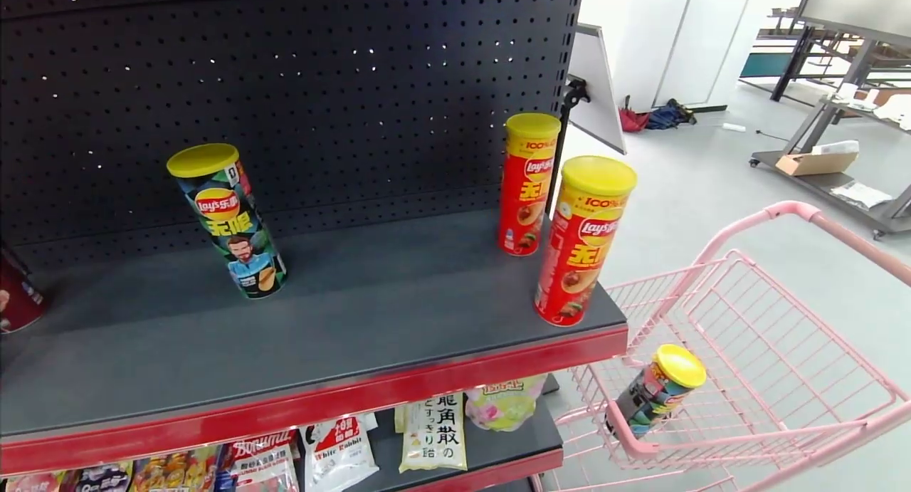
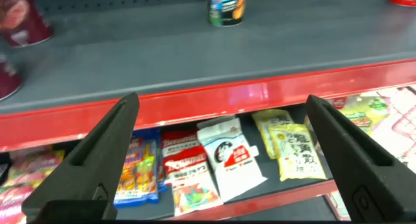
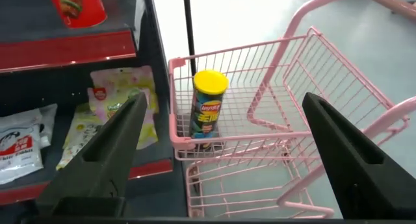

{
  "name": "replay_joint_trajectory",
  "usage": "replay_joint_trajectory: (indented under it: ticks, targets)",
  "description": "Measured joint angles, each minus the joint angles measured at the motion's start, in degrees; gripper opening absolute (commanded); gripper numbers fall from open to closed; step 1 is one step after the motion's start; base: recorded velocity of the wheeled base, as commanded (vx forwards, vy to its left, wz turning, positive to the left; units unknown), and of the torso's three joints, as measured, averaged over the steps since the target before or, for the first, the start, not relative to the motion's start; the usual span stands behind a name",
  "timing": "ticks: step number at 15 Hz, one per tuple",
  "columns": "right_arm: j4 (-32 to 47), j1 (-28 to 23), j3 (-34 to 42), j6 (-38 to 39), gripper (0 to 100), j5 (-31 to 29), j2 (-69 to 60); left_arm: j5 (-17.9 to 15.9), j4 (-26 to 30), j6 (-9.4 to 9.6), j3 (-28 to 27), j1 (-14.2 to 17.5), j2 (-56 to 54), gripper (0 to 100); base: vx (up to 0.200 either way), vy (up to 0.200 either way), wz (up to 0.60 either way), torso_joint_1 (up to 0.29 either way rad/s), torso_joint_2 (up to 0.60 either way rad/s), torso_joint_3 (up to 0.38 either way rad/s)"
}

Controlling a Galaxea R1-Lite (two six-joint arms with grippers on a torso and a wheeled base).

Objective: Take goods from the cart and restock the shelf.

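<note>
Matt shelf board (image 1: pixel 391 314), glossy chip can (image 1: pixel 583 243), coated wire cart (image 1: pixel 788 209)

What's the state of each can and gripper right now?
Black can on shelf: upright, lid on.
Rear red can: upright, lid on.
Front red can: upright near shelf edge, lid on.
Second black can, in cart: upright, lid on, ungripped.
Left gripper: fingers open, empty.
Right gripper: fingers open, empty.
</note>
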Motion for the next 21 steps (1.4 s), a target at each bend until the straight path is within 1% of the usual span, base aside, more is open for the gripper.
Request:
replay_joint_trajectory:
  ticks: [21]
  targets:
    - [0.0, 0.0, 0.0, 0.1, 100, -0.1, 0.0, 0.0, 0.0, -0.07, 0.0, 0.0, 0.0, 100, 0.000, 0.000, 0.00, 0.000, 0.00, 0.000]
